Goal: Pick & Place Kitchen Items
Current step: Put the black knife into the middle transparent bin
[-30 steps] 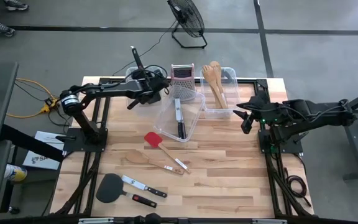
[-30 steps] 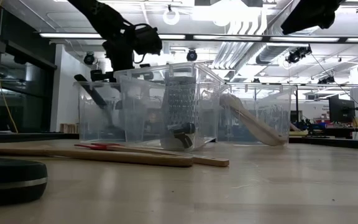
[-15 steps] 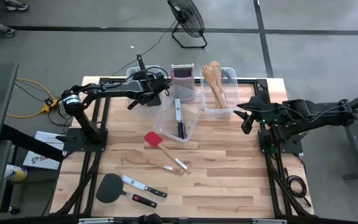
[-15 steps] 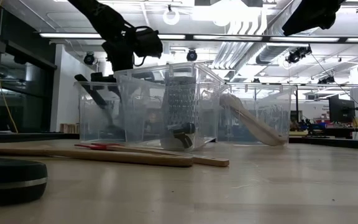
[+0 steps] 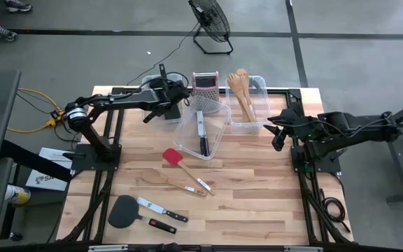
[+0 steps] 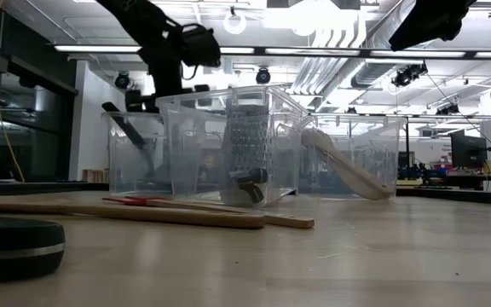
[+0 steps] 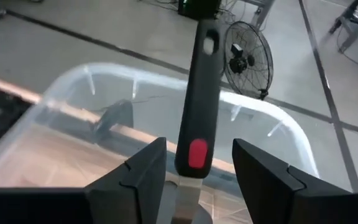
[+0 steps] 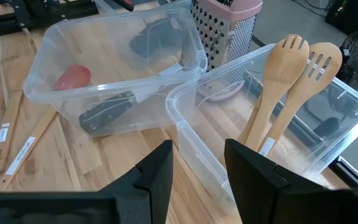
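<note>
High view: the left gripper (image 5: pixel 168 93) is seen over the bin (image 5: pixel 158 105) at the table's (image 5: pixel 257 203) far left edge. Left wrist view: a spatula (image 7: pixel 197 112) stands between open fingers (untouched). Right wrist view: the right gripper (image 8: pixel 197 163) hangs open, empty.

No readable text anywhere: white label strips on the wooden utensil handles (image 8: pixel 18 153) and a red patch on the black spatula handle (image 7: pixel 198 154) show no legible characters (too small or blank).
</note>
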